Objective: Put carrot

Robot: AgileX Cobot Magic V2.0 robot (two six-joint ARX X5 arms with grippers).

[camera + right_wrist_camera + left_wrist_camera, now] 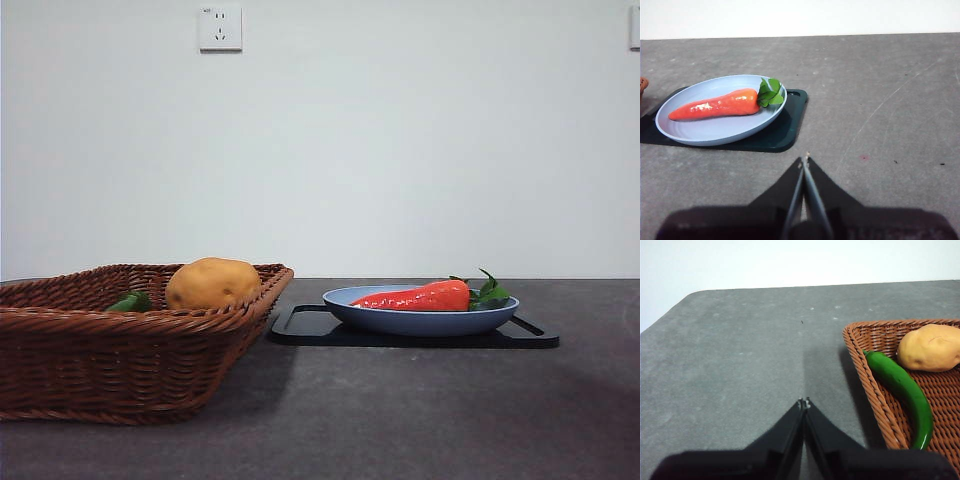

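One carrot (420, 297), one potato (213, 283), one green chili pepper (902, 392), one plate (420, 322), one tray (300, 328) and one basket (120, 350) are in view, with two grippers.

The carrot lies on its side in the plate, touching the plate's inner surface, its leaves (770, 93) at the plate's rim and its thin tip pointing toward the basket. The plate rests on the tray, and the tray sits just beside the basket, its corner close to the basket's rim. The potato and the pepper lie inside the basket, near each other, the pepper along the basket's wall.

The table (420, 420) is a dark grey, matte, faintly speckled surface with a rounded corner. Beyond the plate stands a plain white wall (400, 140) carrying a white socket (220, 28) high above the basket.

The carrot is glossy orange-red and tapered, its leaves dark green. The plate is shallow, oval-looking and pale blue, smooth. The tray is flat, black, with rounded corners. The basket is woven brown wicker, low, with sloping sides and a braided rim. The potato is rounded, yellow-brown and dull; the pepper is long, curved and shiny.

The left gripper (803, 402) hangs over bare table beside the basket, its black jaws pressed together and gripping nothing. The right gripper (805, 160) hangs over bare table near the tray, well apart from the carrot, its jaws likewise closed tip to tip and empty.
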